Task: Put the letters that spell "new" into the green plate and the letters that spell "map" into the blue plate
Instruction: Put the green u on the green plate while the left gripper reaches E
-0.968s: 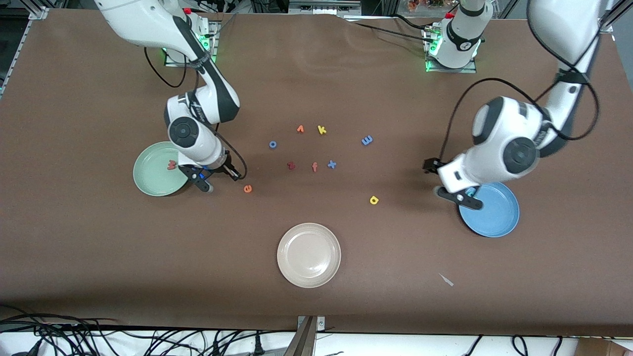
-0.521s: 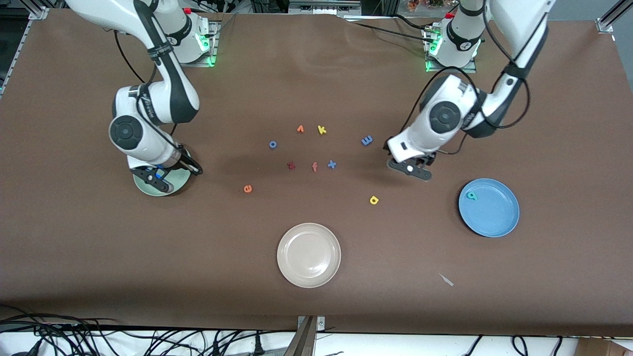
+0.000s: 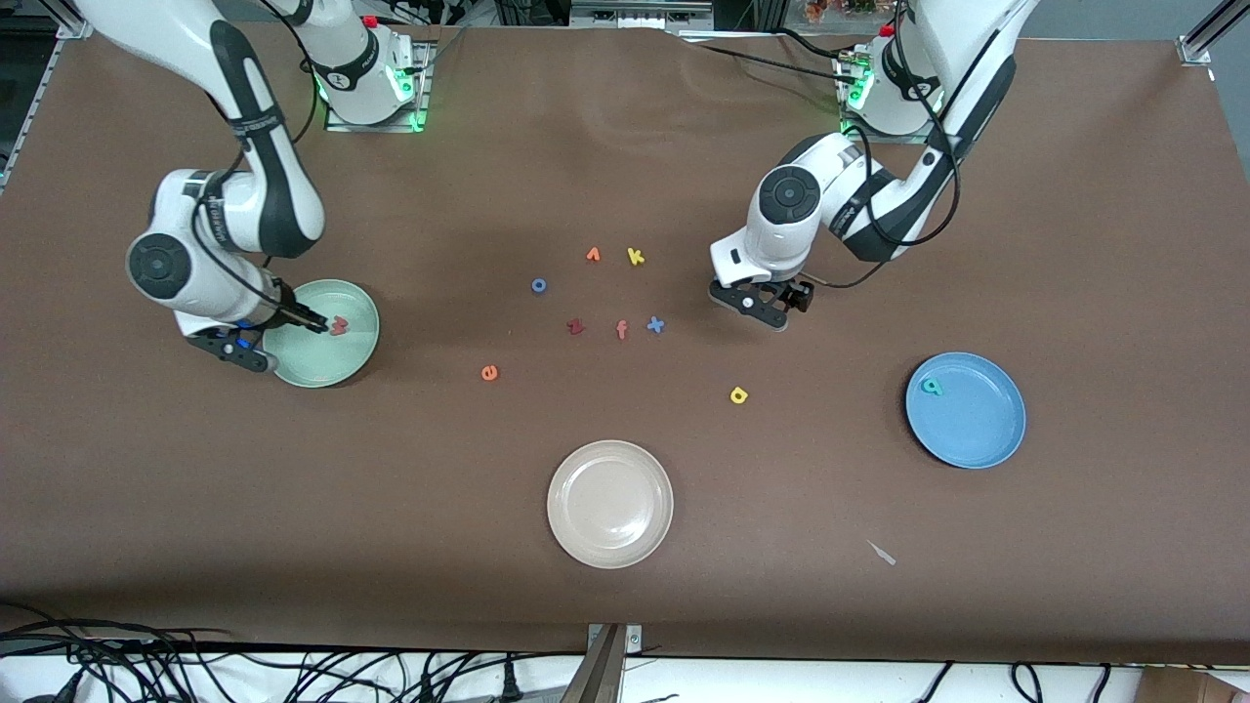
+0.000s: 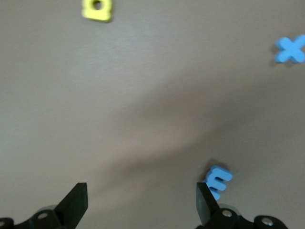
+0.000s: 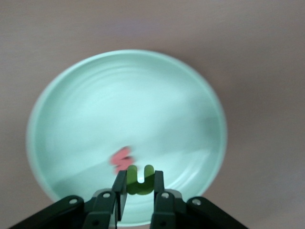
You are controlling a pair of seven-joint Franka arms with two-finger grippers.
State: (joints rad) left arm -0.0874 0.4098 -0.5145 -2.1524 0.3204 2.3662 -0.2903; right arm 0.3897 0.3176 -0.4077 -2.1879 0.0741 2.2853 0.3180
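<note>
Green plate [image 3: 322,366] has the pinkish-red w [image 3: 338,325] lying in it; green n [image 5: 139,180] is pinched in the right end effector [image 5: 138,188], which hangs over that plate, not dropped yet. Orange e [image 3: 489,372] sits on the bare table [image 3: 293,508], between the green plate and the middle cluster, nearer the front camera than the cluster. So "new": one in, one about to go in, one left

Blue plate [image 3: 977,430] at the left arm's end holds the teal a [image 3: 933,388]. Blue m [image 4: 217,180] lies on the table just beside one finger of the left end effector [image 4: 141,202], which is spread wide, holds nothing and hangs low over the m; in the front view the m is hidden under it [image 3: 765,306]. Yellow p [image 3: 739,394] is on the table nearer the front camera than that end effector, between the middle cluster and the blue plate. So "map": one in, two left, m looks like the next pick

Leftover letters not needed: blue o [image 3: 538,285], yellow k [image 3: 636,257], orange v shape [image 3: 593,255], dark red z [image 3: 575,327], pink f [image 3: 621,330], blue x [image 3: 655,324]. Beige plate [image 3: 610,504] empty, nearest the front camera

Overall roughly a third done
</note>
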